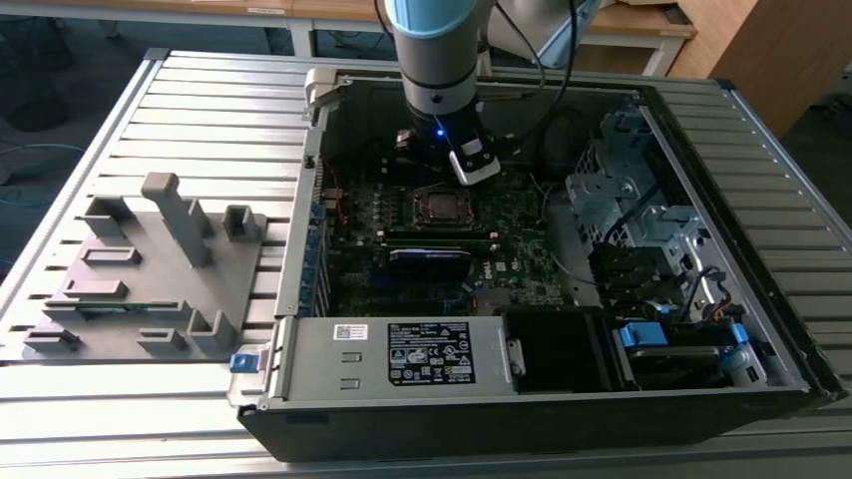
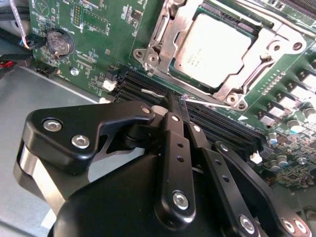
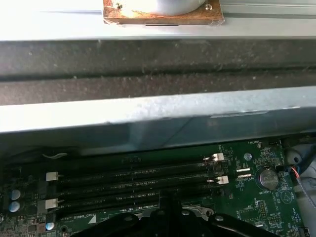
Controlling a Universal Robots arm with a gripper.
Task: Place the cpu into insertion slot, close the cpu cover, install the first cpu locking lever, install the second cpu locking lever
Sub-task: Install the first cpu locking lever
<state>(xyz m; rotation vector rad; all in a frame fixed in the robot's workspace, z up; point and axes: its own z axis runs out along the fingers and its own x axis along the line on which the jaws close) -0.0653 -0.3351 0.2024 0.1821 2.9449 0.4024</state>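
Second wrist view | cpu cover (image 2: 170, 34) down over cpu (image 2: 217, 47) | tool (image 2: 174, 96) pinched together

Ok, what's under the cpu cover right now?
The cpu shows through the window of the cpu cover, silver top up. Its edges and the insertion slot beneath are hidden by the frame.

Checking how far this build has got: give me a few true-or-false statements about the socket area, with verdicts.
1. The cpu shows through the cpu cover's window. True.
2. The cpu cover stands raised open. False: it lies flat around the chip.
3. The tool is at the memory slots beside the socket. True.
4. The coin battery lies outside the case. False: it sits on the motherboard.
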